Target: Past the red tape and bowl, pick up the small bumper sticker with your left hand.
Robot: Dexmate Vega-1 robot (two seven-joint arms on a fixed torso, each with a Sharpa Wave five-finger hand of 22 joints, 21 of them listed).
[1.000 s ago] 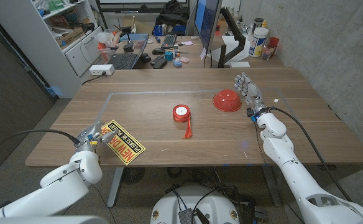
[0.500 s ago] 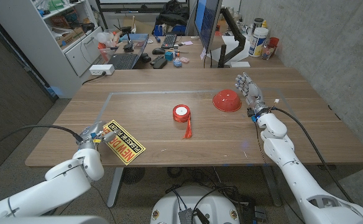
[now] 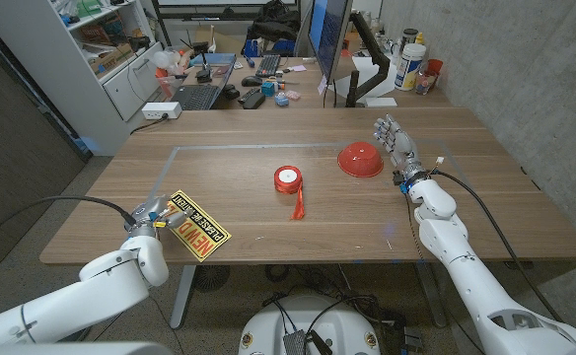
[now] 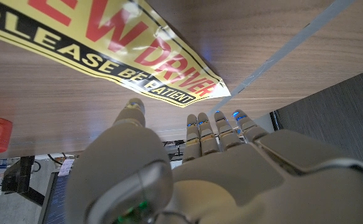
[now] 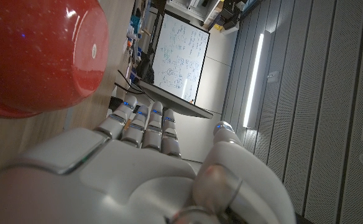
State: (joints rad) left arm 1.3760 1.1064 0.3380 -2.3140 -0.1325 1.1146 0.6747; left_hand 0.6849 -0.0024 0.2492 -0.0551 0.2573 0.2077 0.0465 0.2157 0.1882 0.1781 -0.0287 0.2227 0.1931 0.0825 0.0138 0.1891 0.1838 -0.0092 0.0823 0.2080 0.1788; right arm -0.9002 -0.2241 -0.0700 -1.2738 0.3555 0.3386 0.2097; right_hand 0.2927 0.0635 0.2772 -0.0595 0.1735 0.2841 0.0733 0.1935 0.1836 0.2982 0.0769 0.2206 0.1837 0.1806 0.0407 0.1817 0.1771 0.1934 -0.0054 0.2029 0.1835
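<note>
Step in hand, as judged: approach to the grasp, sticker not yet lifted.

The bumper sticker (image 3: 194, 224), yellow and black with red lettering, lies flat on the wooden surface (image 3: 367, 212) near the front-left edge, at about 8 o'clock from the red tape roll (image 3: 287, 178). The upturned red bowl (image 3: 360, 159) sits at about 2 o'clock from the tape, well apart from the sticker.

The left hand (image 3: 151, 214) sits just beside the sticker's left end, at its 9 o'clock. In the left wrist view the left hand (image 4: 188, 168) has its fingers (image 4: 201, 129) extended side by side, thumb apart, tips near the sticker's edge (image 4: 138, 59); nothing is pinched. Contact with the sticker: cannot tell.

The right hand (image 3: 395, 141) is held level just beside the bowl at its 3 o'clock, fingers straight and close together, holding nothing.

Next move, as judged: the sticker is thin and flat on the surface, so the fingers need to catch an edge or corner, likely sliding it toward the surface edge or prying a corner up, then pinch with the thumb before lifting.
</note>
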